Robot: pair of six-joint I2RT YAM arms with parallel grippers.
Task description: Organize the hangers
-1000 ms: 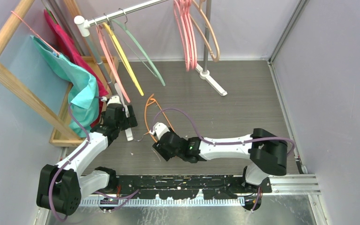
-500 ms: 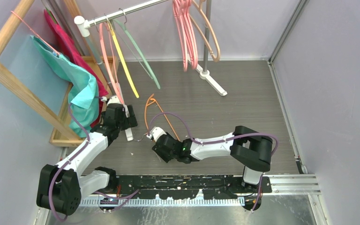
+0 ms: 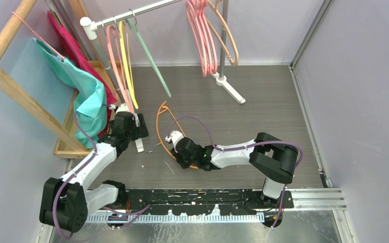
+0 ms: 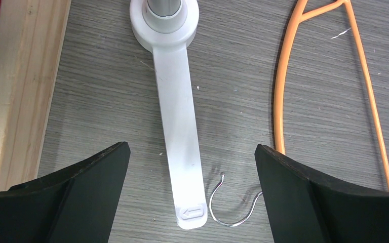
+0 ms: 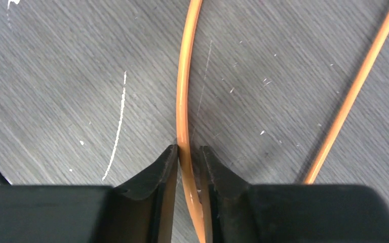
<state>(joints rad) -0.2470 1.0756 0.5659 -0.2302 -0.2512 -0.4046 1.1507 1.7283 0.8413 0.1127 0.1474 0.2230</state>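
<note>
The right arm has moved down toward the worktop since a second ago and its claw has narrowed, while the thin hangers on the rail have swung into a steeper hang. Nearest the bases, the right claw [image 5: 188,154] pinches the curved shoulder of the orange hanger [image 5: 183,86], one finger on each side of the thin rod. The hanger lies flat on the grey worktop [image 3: 263,101]. Just beyond and to the left, the left claw [image 4: 192,147] hovers spread wide and holding nothing. Below it are the rack's white foot [image 4: 174,101] and the hanger's wire hook [image 4: 211,204], which lies just beside the foot's tip.

Farther back, the rail [image 3: 154,6] already carries most of the load. A thin pink hanger [image 3: 115,68], a yellow hanger [image 3: 126,66] and a grey-green hanger [image 3: 151,55] hang near its capped end. A bunch of thick pink hangers [image 3: 202,40] and a beige hanger [image 3: 228,38] hang farther along.

By the look of it the job is well advanced. The orange hanger appears to be the only one off the rail, gripped but not yet lifted, and it still has to be raised and hooked on.
</note>
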